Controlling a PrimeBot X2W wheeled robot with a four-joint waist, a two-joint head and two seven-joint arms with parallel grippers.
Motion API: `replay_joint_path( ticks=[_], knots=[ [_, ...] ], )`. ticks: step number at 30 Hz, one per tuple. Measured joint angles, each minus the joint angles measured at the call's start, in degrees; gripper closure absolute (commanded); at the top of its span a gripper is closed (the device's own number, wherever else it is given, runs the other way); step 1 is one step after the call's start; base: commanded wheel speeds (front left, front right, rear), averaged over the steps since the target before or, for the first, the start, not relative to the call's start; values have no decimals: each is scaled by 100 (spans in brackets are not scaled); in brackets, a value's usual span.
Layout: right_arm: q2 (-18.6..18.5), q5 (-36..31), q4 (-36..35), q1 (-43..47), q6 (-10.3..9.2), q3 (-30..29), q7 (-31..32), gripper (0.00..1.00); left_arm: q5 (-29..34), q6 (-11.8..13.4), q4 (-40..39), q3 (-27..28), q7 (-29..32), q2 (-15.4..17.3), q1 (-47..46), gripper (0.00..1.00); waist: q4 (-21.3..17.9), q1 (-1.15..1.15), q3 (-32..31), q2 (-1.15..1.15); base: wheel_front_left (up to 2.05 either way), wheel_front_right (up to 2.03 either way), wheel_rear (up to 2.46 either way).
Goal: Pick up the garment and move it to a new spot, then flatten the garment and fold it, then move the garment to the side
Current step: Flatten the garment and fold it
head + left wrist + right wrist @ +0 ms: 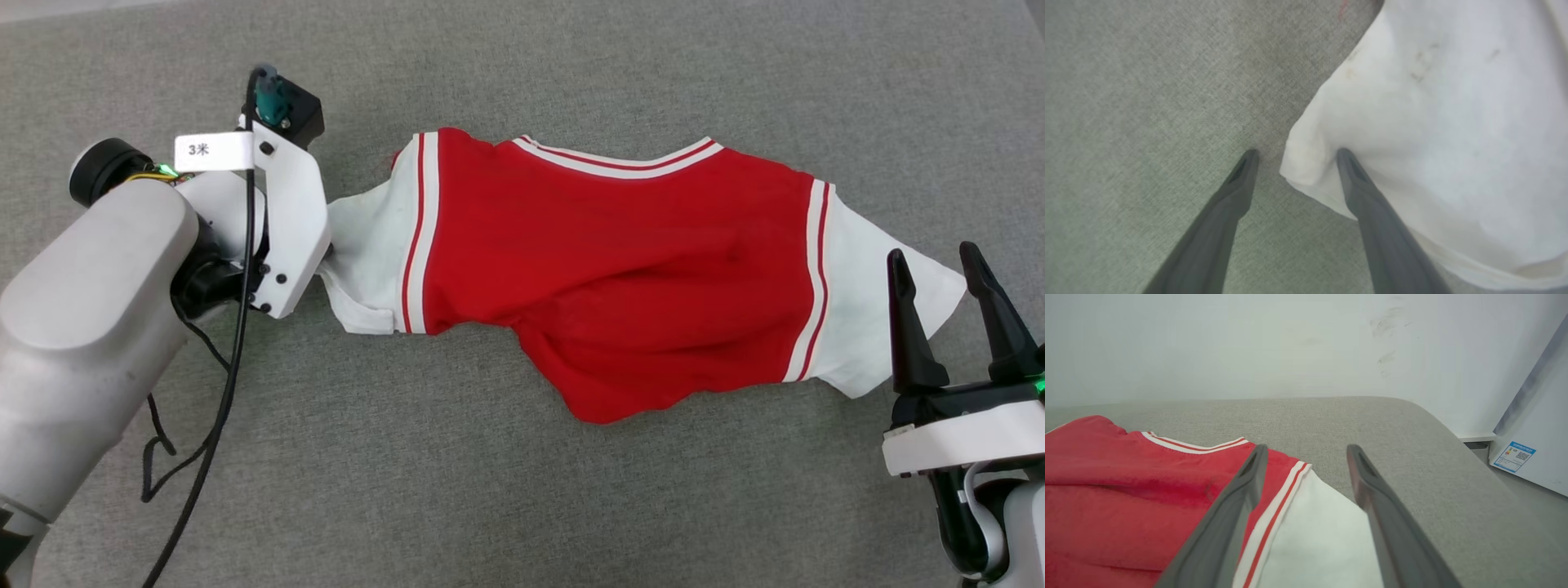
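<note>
The garment (pixel 620 269), a red jersey with white short sleeves and red-white striped trim, lies stretched left to right on the grey surface, plain side up, its lower hem bunched. My left arm's wrist bracket (pixel 286 212) covers the fingers at the left sleeve. In the left wrist view my left gripper (pixel 1296 153) is open astride the white sleeve's (pixel 1433 122) corner: one finger rests on the sleeve, the other on bare surface. My right gripper (pixel 933 251) stands open at the right sleeve's outer edge. In the right wrist view its fingers (pixel 1307 448) hover over the white sleeve (pixel 1314 539) beside the striped trim, gripping nothing.
The grey fabric surface (pixel 490 506) has free room in front of and behind the garment. A black cable (pixel 220 408) hangs from my left arm. Past the surface's rounded right edge stand a white wall (pixel 1290 343) and a white appliance (pixel 1535 449) with a blue label.
</note>
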Motion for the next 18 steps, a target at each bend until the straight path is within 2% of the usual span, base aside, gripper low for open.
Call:
replay_joint_path(
  ticks=[4,5,6,7,12,18],
  knots=[
    [-40,35,58,-55,0,-3,-43,0,-147,8,-45,-403,92,82,-142,0,-13,0,70,0,0,0,0],
    [-48,37,71,-60,0,-5,-45,0,-203,19,-71,-494,92,103,-172,15,-9,0,79,0,0,0,0],
    [-54,37,87,-68,0,-5,-49,0,-220,23,-86,-580,80,126,-205,95,-2,0,81,0,0,0,0],
    [-60,37,107,-79,0,-8,-51,0,-247,24,-90,-649,40,130,-219,100,9,0,78,0,0,0,0],
    [-171,36,158,-127,0,-31,-19,0,-355,-2,19,-938,-393,53,-207,100,101,0,-58,0,0,0,0],
    [-669,47,119,-128,0,-162,222,0,-172,-8,446,-820,-1572,38,-233,100,286,0,-369,0,0,0,0]
  ],
)
